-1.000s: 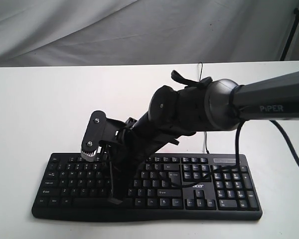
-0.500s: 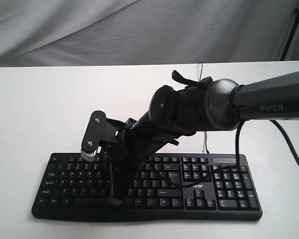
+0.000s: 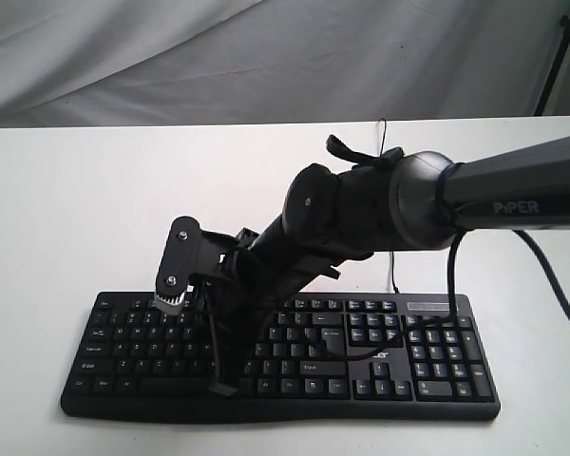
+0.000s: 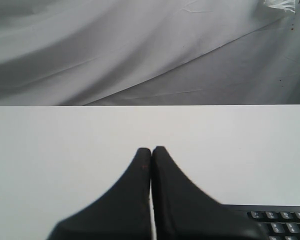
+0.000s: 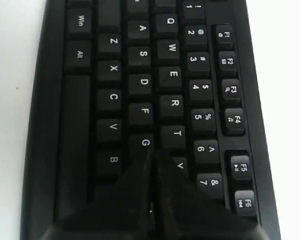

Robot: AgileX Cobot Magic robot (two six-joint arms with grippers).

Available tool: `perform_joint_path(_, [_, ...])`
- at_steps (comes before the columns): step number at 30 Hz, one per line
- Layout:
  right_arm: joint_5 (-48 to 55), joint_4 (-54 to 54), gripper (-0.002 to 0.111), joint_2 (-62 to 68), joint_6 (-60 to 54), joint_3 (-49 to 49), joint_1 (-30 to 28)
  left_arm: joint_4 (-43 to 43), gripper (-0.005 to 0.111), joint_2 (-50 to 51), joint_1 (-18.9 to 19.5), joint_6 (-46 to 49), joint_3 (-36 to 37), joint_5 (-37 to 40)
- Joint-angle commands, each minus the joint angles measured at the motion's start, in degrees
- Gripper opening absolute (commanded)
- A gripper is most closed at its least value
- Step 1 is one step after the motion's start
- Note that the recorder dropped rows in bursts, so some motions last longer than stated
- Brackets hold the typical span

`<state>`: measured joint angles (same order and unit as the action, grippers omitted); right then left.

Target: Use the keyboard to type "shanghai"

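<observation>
The black keyboard [image 3: 427,351] lies along the near edge of the white table [image 3: 95,209], with its number pad on the right. My right gripper [image 3: 222,388] reaches in from the right over the letter keys. Its fingers are shut and point down at the lower rows. In the right wrist view the shut right gripper [image 5: 153,152] has its tips at the edge of the G key [image 5: 145,143] and covers the key beside it. My left gripper [image 4: 151,150] is shut with nothing in it, above bare table. A corner of the keyboard [image 4: 280,220] shows beside it.
A thin black cable [image 3: 395,280] runs from the keyboard's back edge toward the far side of the table. Grey cloth [image 3: 266,57] hangs behind the table. A dark stand leg [image 3: 556,57] is at the far right. The left arm does not show in the exterior view.
The right gripper has dropped slightly and shifted a little toward the keyboard's front edge. The keyboard has not moved.
</observation>
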<state>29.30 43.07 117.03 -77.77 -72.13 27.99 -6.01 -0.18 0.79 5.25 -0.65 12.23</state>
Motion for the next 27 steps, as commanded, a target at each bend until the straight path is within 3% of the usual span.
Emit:
perform_joint_path(1, [-0.17,2.15,0.000,1.33,-2.67,0.38,-0.08,-0.23,0.001,0.18,-0.23,-0.07,0.03,0.00])
perform_joint_path(27, [-0.71,2.50,0.000,3.58,-4.86,0.38,-0.08,-0.23,0.001,0.18,-0.23,-0.07,0.03,0.00])
